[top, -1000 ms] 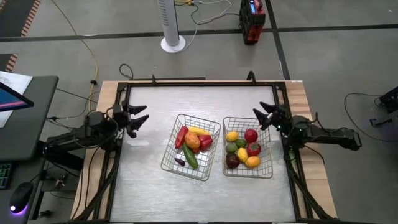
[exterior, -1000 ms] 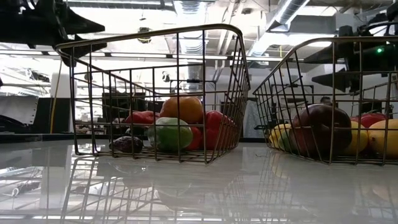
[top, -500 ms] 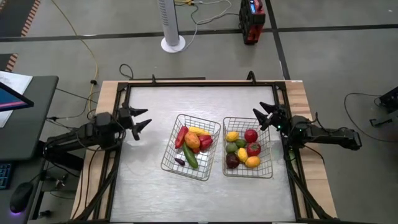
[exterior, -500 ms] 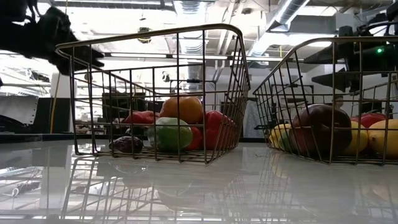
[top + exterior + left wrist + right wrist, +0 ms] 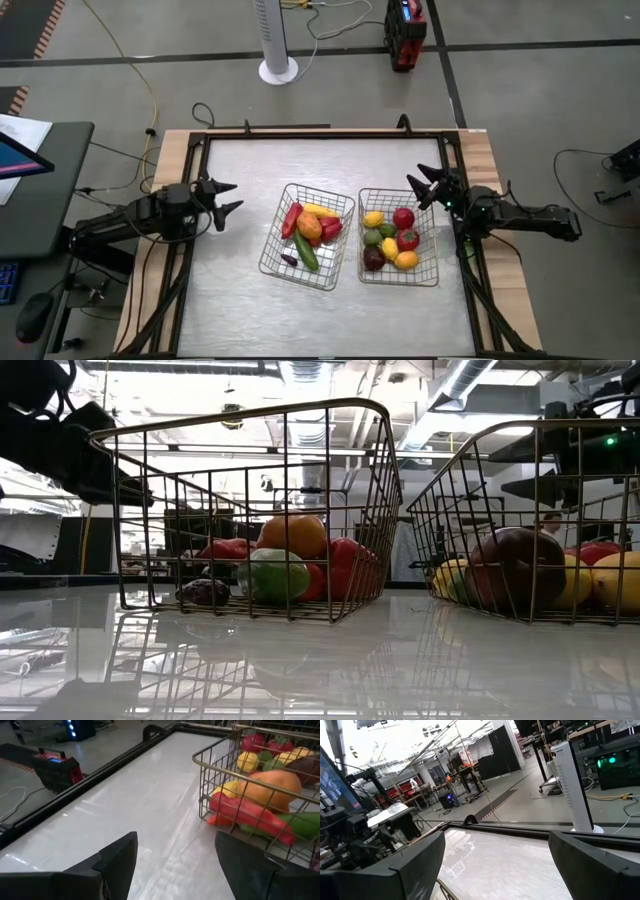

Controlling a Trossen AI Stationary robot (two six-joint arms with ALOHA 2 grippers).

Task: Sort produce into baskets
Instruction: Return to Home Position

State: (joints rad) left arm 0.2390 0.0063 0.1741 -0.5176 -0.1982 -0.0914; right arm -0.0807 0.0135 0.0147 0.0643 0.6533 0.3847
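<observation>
Both baskets (image 5: 268, 262) sit mid-frame, all produce (image 5: 310, 228) inside. My left end effector (image 5: 232, 196), centre left, and right end effector (image 5: 414, 176), centre right, gape empty; swinging low could snag a rim and tip it.

The right basket (image 5: 470, 520) is cut off by the low view's edge.

The table (image 5: 250, 170) presented a pale, glossy top inside a dark frame, with wooden margins at 3 and 9 o'clock. Two wire baskets rested directly on it, just beside each other: the left basket (image 5: 300, 278) at 9 o'clock of centre, its long axis skewed toward 1 o'clock; the right basket (image 5: 398, 278) at 3 o'clock, square to the frame.
</observation>
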